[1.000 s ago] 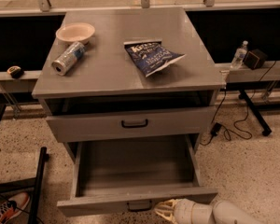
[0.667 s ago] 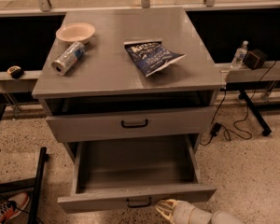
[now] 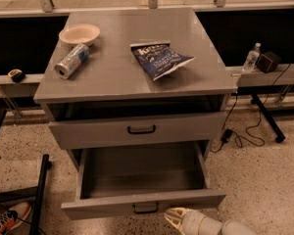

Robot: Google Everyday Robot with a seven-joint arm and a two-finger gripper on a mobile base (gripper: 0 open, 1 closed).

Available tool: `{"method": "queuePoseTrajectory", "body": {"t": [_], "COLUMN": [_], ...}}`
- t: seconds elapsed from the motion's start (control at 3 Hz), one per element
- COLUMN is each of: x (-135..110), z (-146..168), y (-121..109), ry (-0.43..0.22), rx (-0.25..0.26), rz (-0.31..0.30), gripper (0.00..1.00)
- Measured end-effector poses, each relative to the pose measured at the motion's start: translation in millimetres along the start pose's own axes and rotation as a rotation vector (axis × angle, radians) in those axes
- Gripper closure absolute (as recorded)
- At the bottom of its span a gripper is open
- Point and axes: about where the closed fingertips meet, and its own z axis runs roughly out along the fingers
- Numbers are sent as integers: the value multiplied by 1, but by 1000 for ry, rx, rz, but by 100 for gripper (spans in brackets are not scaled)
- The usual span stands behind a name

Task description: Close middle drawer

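Inside the middle drawer [image 3: 137, 173]: only bare grey floor and walls. Standing far out from the cabinet [image 3: 117, 84], front panel toward the camera, black bar handle [image 3: 146, 208] at the panel's centre. Long axis of the panel left-right across the view, box depth running back into the cabinet.

Above it: upper drawer [image 3: 88, 131] out just a little, dark gap behind its front, contents hidden.

On the cabinet top: pale bowl [image 3: 79, 34] back left, plain pale inside. Silver can [image 3: 72, 60] on its side just in front of the bowl. Blue chip bag [image 3: 159, 60] near centre.

Gripper [image 3: 174, 217] low at the bottom edge of the view, just below and right of the handle, near the panel's lower edge, tip pointing left. Contact with the panel: can't tell. Open or closed: closed.
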Motion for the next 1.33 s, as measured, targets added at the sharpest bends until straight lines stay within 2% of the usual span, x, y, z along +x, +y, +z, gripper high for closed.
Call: {"method": "queuePoseTrajectory", "body": {"t": [0.33, 1.0, 1.33], "x": [-10, -40, -45], "z": [13, 66, 84], "y": [-8, -42, -59], "ry": [-39, -114, -122], "rx": [43, 199, 250], "rz": [-35, -118, -120], "gripper": [100, 100, 100]}}
